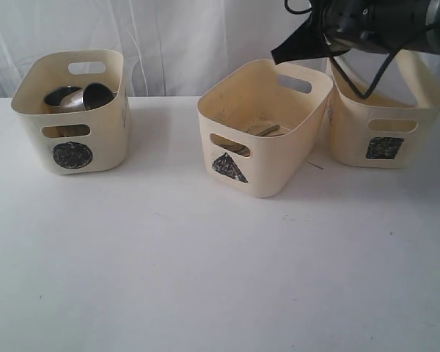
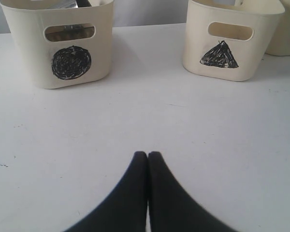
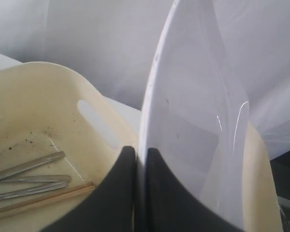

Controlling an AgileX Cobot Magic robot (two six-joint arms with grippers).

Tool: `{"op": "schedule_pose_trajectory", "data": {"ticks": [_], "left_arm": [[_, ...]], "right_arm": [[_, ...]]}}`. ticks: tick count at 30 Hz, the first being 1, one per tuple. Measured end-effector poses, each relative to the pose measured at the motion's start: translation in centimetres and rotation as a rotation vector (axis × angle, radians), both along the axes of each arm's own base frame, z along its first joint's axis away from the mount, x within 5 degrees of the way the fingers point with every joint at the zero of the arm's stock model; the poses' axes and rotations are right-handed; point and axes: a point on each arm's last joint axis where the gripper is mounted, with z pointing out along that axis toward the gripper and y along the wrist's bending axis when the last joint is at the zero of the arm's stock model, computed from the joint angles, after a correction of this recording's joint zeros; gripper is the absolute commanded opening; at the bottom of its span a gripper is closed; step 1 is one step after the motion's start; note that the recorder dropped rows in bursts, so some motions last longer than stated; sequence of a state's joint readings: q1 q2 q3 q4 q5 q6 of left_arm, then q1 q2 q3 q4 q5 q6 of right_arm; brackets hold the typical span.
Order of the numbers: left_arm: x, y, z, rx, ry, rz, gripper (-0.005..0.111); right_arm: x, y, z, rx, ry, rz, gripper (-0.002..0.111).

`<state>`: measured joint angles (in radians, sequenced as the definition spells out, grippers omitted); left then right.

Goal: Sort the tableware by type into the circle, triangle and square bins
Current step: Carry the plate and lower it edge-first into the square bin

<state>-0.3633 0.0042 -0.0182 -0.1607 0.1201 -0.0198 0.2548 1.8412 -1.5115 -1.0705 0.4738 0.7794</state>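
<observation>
The right hand (image 3: 141,162) pinches the plate (image 3: 193,111) by its rim, holding it on edge, likely so it slips into the square bin (image 1: 352,139) beneath it, while the left hand (image 2: 148,159), pressed together and empty, hovers above the tabletop (image 2: 217,145).

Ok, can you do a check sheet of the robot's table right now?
Surface: white table, tiny specks.
Job's things: steel mugs in circle bin; cutlery and chopsticks in triangle bin; white plate edge-up at square bin.
Clutter: thread-like bit beside triangle bin, too small to tell.
Claws: left claw shut, empty; right claw shut on white plate.
Cables: black cable loops above square bin.
Surroundings: white curtain behind.
</observation>
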Motion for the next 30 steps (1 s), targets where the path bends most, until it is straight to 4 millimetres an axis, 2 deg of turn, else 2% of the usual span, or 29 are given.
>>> {"op": "schedule_pose_trajectory", "data": {"ticks": [15, 23, 30], "left_arm": [[0.0, 0.0, 0.0, 0.000, 0.000, 0.000, 0.000], [0.0, 0.0, 0.0, 0.000, 0.000, 0.000, 0.000], [0.0, 0.0, 0.0, 0.000, 0.000, 0.000, 0.000]], "right_arm": [[0.5, 0.1, -1.0, 0.016, 0.012, 0.005, 0.000], [0.7, -0.5, -0.9, 0.049, -0.003, -0.025, 0.019], [0.8, -1.1, -0.7, 0.034, -0.006, -0.046, 0.020]]}}
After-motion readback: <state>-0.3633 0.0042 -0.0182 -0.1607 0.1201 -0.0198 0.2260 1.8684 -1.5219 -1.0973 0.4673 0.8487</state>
